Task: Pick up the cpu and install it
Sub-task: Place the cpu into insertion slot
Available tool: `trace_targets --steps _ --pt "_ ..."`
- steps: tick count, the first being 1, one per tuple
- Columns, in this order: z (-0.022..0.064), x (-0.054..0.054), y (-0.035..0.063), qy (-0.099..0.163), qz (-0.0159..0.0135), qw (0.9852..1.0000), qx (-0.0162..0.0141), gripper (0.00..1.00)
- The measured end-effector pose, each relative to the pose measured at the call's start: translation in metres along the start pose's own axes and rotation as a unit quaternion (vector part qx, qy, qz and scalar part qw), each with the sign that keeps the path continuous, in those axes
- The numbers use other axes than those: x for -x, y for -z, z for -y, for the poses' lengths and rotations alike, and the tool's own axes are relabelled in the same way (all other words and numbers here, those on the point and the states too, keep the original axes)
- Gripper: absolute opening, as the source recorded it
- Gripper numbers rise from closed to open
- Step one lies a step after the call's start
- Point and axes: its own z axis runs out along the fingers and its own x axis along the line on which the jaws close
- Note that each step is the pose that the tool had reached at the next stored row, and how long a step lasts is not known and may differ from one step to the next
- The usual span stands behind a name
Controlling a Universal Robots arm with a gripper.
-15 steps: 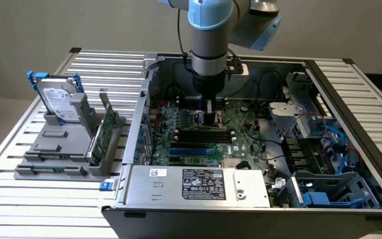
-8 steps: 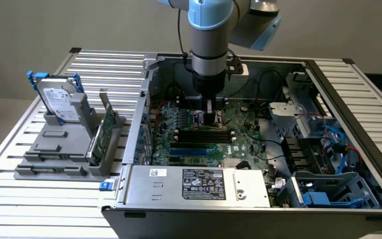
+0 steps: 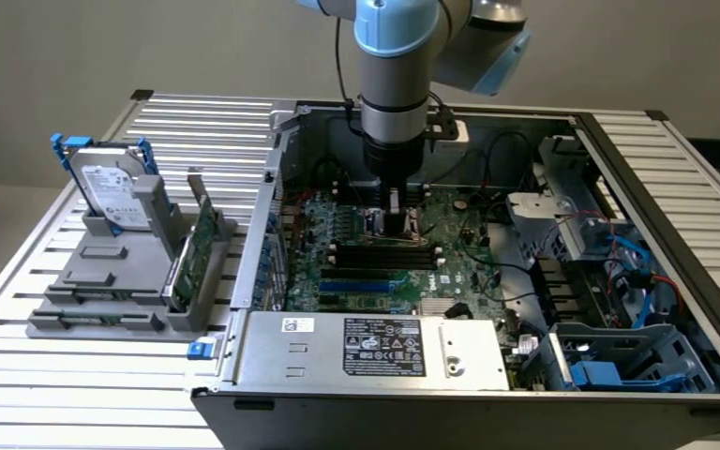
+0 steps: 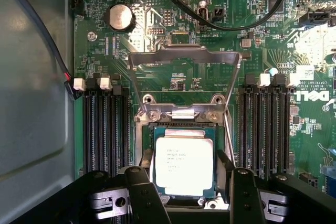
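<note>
Cpu: top is showing as pale, smooth satin metal. Socket frame is gleaming, bare bright metal. Motherboard is glaring glossy green. Hand: fingers are looking matt black, plastic-like. Case wall is reading as dull grey sheet metal. Counter is showing ribbed, brushed metal slats.

Arm: your arm hangs from above, its last link upright.
Wrist: your wrist points straight down.
End effector: your end effector sits low, jaws spread apart.
Fingers: your two dark fingers stand parallel, a clear gap between them.
</note>
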Motion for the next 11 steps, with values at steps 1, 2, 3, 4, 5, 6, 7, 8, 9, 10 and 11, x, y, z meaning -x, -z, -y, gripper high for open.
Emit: trace_targets --steps 1,2,3,4,5,6,7,8,9,10,11 --pt "0.0000 0.0000 -0.0001 0.000 0.0002 1.0000 0.0000 0.55" --pt "0.0002 -0.0003 -0.0003 0.000 0.0006 1.0000 0.0001 0.55" --pt "0.0003 -0.0004 -0.0003 0.000 0.0007 1.0000 0.0000 0.55" --pt "0.0004 -0.0005 -0.0003 0.000 0.0009 1.0000 0.0000 0.55" --pt "0.0006 -0.0006 -0.0004 0.000 0.0011 1.0000 0.0001 0.55" --pt "0.0006 -0.0006 -0.0004 0.000 0.0012 1.0000 0.0001 0.55" --pt "0.0006 -0.0006 -0.0004 0.000 0.0013 1.0000 0.0001 0.55" --pt "0.0006 -0.0009 -0.0004 0.000 0.0015 1.0000 0.0001 0.55" --pt "0.0006 -0.0013 -0.0005 0.000 0.0017 1.0000 0.0001 0.55" --pt "0.0006 -0.0017 -0.0005 -0.001 0.0019 1.0000 0.0001 0.55" --pt "0.0007 -0.0022 -0.0006 -0.001 0.0021 1.0000 0.0001 0.55"
